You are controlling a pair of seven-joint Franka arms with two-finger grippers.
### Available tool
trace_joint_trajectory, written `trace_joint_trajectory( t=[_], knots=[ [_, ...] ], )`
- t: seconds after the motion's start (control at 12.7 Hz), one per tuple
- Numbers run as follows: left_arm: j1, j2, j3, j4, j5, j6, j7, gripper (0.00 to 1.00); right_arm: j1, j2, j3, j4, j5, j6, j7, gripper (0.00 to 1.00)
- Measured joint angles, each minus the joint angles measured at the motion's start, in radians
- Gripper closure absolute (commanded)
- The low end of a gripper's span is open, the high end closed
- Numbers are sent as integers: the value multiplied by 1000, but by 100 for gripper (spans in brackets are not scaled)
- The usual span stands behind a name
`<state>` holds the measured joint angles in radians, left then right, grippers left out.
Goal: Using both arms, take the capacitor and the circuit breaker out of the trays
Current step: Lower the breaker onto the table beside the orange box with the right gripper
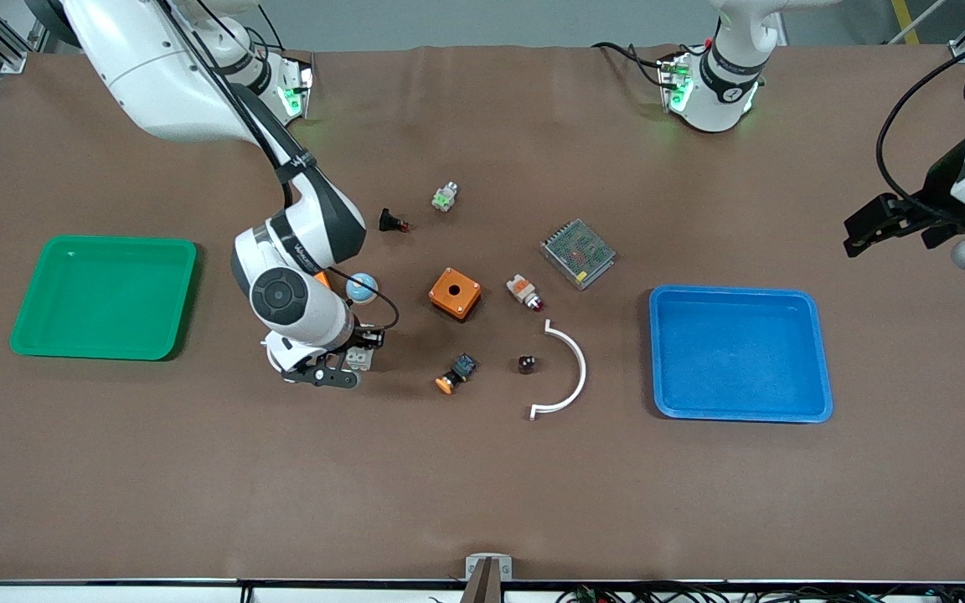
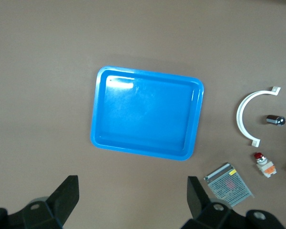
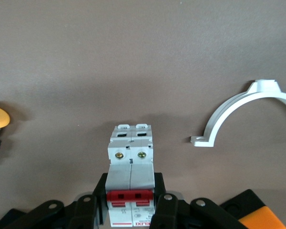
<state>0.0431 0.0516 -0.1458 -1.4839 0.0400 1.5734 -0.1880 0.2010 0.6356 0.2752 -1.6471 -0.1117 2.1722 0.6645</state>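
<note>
The breaker [image 3: 131, 157], a white-grey block with a red lever bar, sits between the fingers of my right gripper [image 3: 131, 202], which is shut on it. In the front view the right gripper [image 1: 347, 362] and the breaker [image 1: 360, 358] are low over the table, between the green tray [image 1: 105, 352] and the orange-capped button [image 1: 456, 373]. The capacitor [image 1: 526, 363], a tiny black cylinder, lies inside the curve of the white arc piece [image 1: 573, 373]; it also shows in the left wrist view [image 2: 275, 119]. My left gripper [image 1: 872, 224] is open and empty, high over the left arm's end of the table.
The blue tray [image 1: 738, 295] lies empty toward the left arm's end. Mid-table are an orange box [image 1: 454, 293], a white-and-orange switch [image 1: 524, 293], a mesh-covered unit [image 1: 578, 253], a black button [image 1: 391, 221], a green-white part [image 1: 445, 197] and a pale blue knob [image 1: 362, 287].
</note>
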Motion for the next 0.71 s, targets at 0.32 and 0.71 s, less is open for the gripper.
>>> trace_joint_trajectory(
  t=[0.32,0.71],
  knots=[
    [-2,-34,13,-25,0,-71,13,0,18,16,-1,7,50,52,12,84],
    [-2,-81,31,-25,0,-112,15,0,77,46,-59,18,56,82,13,0]
  ],
)
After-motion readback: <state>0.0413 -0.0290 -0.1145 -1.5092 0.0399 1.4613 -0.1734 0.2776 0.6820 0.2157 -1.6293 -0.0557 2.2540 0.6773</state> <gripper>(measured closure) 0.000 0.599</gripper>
